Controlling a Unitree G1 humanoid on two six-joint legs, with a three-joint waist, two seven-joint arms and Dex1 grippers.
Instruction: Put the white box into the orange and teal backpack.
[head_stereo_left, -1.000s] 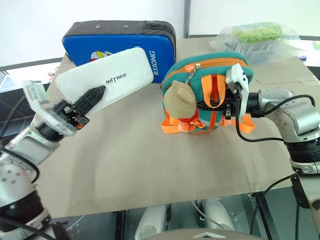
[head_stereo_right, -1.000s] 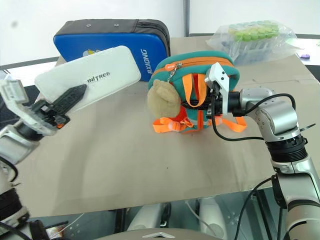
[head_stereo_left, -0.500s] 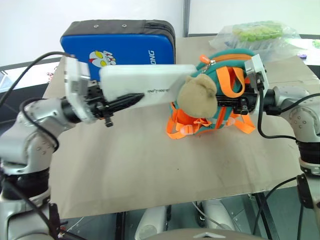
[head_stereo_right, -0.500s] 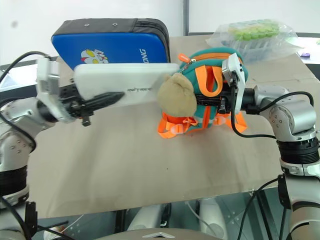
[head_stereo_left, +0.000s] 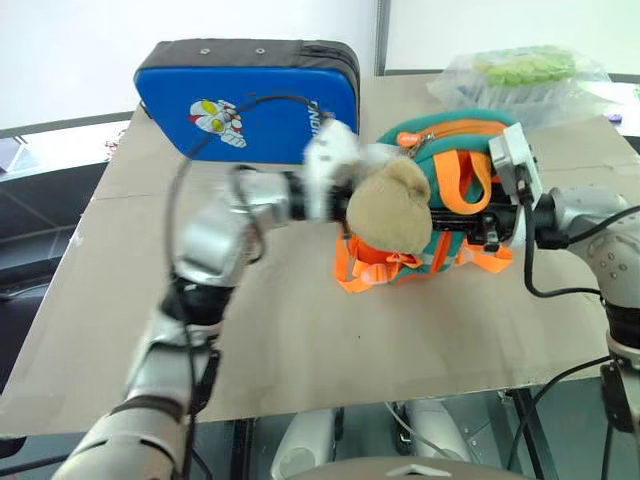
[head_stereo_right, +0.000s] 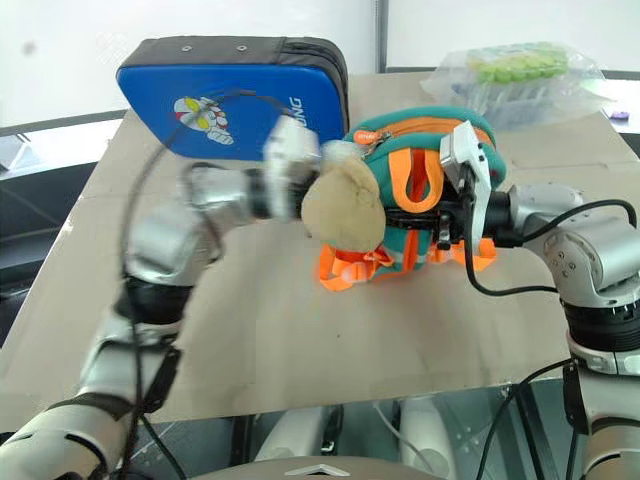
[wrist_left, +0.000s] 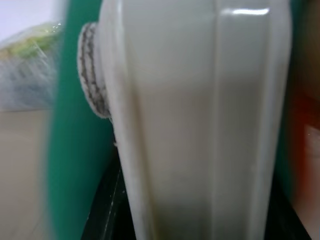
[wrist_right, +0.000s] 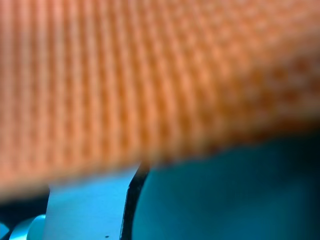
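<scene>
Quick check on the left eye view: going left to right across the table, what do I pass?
Blue padded case → tan plush toy → orange and teal backpack → clear bag of green items.

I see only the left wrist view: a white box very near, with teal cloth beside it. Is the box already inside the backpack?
Observer: I cannot tell fully. In the head views the left end effector, holding the white box, is at the left side of the backpack, and the plush toy hides the box's front end.
Operator: What holds the backpack?
Observer: The right end effector is shut on an orange strap on the side of the backpack that faces the robot.
Operator: What is behind my arm?
Observer: A blue padded case stands on its edge at the table's far side, apart from the backpack.
</scene>
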